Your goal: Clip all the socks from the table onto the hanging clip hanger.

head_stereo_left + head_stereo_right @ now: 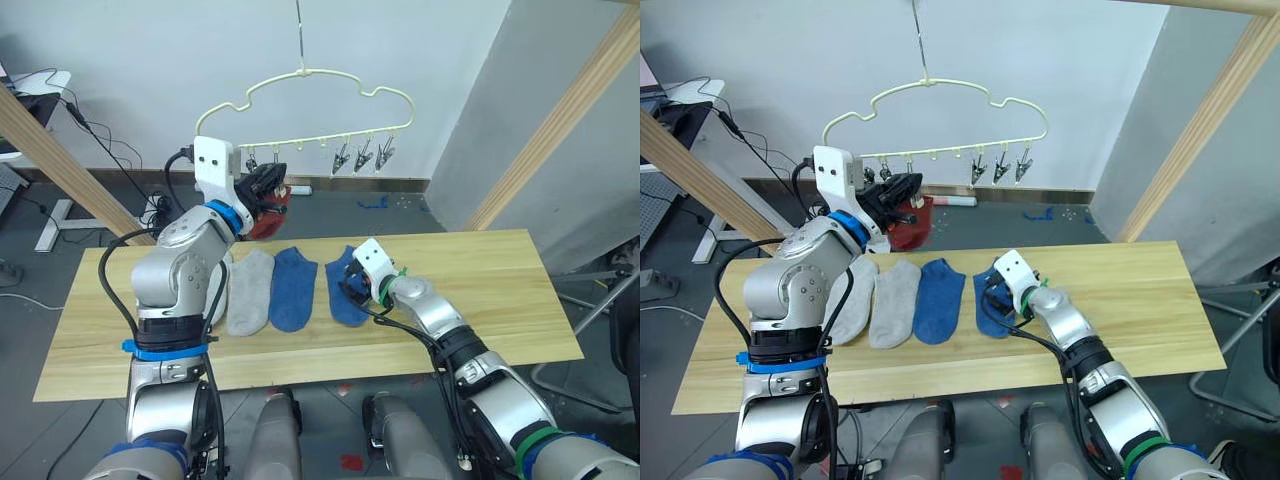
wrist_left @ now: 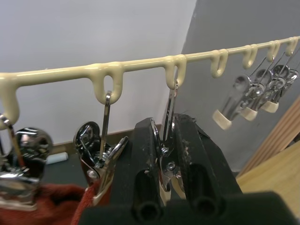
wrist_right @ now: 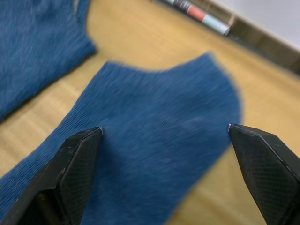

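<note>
The pale yellow clip hanger [image 1: 305, 72] hangs above the far edge of the table [image 1: 480, 280]. My left gripper [image 2: 166, 129] is raised to its clip row and shut on a metal clip [image 2: 167, 161]. A rust red sock [image 1: 268, 218] hangs from the neighbouring clip [image 2: 101, 159]. On the table lie two grey socks [image 1: 852, 300] [image 1: 895, 300] and two blue socks [image 1: 293, 288] [image 1: 343, 292] side by side. My right gripper [image 3: 164, 129] is open, its fingers spread just above the right-hand blue sock [image 3: 159, 154].
Three free clips [image 1: 360, 157] hang at the hanger's right end. Thick wooden beams slant up at the left [image 1: 60, 160] and right [image 1: 560, 120]. Cables and a desk leg sit on the floor at the back left. The table's right half is bare wood.
</note>
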### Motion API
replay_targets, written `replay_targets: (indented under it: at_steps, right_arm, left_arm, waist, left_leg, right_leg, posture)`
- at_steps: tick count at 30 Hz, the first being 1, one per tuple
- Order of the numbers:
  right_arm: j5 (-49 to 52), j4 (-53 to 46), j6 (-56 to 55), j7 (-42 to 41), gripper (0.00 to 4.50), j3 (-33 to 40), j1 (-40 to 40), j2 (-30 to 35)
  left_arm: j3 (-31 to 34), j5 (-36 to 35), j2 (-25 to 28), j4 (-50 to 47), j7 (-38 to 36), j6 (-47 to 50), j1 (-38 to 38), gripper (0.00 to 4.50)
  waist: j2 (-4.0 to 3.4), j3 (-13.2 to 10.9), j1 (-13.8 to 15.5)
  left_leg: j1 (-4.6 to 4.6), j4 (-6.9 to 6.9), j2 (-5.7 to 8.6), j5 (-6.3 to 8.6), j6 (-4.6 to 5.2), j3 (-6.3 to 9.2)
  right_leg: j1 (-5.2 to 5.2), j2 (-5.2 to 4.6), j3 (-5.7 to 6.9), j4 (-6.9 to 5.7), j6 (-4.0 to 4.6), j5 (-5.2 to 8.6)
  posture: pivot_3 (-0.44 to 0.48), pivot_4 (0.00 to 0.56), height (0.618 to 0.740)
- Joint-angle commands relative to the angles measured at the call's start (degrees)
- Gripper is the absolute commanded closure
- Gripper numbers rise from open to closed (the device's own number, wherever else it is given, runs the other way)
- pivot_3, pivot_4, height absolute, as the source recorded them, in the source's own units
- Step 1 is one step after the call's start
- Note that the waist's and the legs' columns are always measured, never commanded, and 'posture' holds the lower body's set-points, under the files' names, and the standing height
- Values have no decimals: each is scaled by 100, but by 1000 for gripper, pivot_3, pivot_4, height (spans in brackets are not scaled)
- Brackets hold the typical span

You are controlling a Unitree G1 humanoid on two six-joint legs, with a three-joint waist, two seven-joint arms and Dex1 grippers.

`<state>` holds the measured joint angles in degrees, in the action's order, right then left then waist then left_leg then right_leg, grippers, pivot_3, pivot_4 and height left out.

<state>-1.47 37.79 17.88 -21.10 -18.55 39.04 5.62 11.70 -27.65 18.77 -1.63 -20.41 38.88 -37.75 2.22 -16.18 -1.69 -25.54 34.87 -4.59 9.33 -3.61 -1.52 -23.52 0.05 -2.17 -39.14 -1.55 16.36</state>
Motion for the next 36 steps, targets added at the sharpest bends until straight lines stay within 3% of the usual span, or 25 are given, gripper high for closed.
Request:
replay_targets:
  at_steps: [1, 4, 11, 14, 24, 29, 36]
  right_arm:
    - [-241, 284, -131, -257, 182, -170, -23, -52]
    - [-294, 438, -158, -385, 945, -135, -106, -70]
    - [-453, 450, -399, -514, 3498, -73, -161, 47]
    - [-329, -264, -402, -679, 4478, 67, -361, 202]
    - [165, -4106, 950, -1704, 4478, 126, -973, 1034]
    - [200, -5037, 1537, -1611, 4478, 136, -843, 1050]
    - [122, -5397, 1855, -1523, 4478, -54, -571, 881]
  left_arm:
    - [39, -55, 6, -132, 119, 208, 97, 4263]
    - [127, -209, -38, -178, 210, 398, 62, 4263]
    - [469, -715, -16, -77, 387, 1137, -105, 4263]
    - [935, -1380, -191, 41, 575, 1752, -232, 4263]
    - [2308, -3231, -516, 900, 1663, 3373, -954, 4263]
    - [2410, -3467, -504, 1168, 1972, 3434, -1118, 4263]
    - [2433, -3726, -539, 1340, 2195, 3353, -1209, 4263]
  waist:
    - [0, 0, -5]
    - [0, 1, -4]
    - [0, 1, -2]
    - [0, 1, 5]
    - [1, 0, -18]
    - [1, 0, -14]
    - [1, 0, -18]
  left_leg:
    - [5, 0, 0, 0, 0, -1]
    - [27, -3, 0, 1, 0, -2]
    - [50, -4, 1, 1, 1, -7]
    - [56, -3, 2, 1, 0, -9]
    - [57, -3, 0, 1, -1, -1]
    - [55, -3, 3, 1, -2, -6]
    - [55, -3, 3, 0, -4, -6]
  right_leg:
    - [3, 1, -1, -2, 0, 0]
    - [20, 2, -3, -4, 0, 0]
    - [34, 1, -12, -16, -3, -1]
    - [33, 1, -14, -31, -4, 0]
    - [27, 6, -13, -39, -28, 14]
    - [27, 1, -16, -33, -29, 14]
    - [26, 1, -15, -32, -27, 14]
  posture:
    - [39, 266, 740]
    - [51, 266, 740]
    - [56, 267, 740]
    - [56, 262, 740]
    - [19, 273, 740]
    - [-5, 273, 740]
    - [-18, 267, 740]
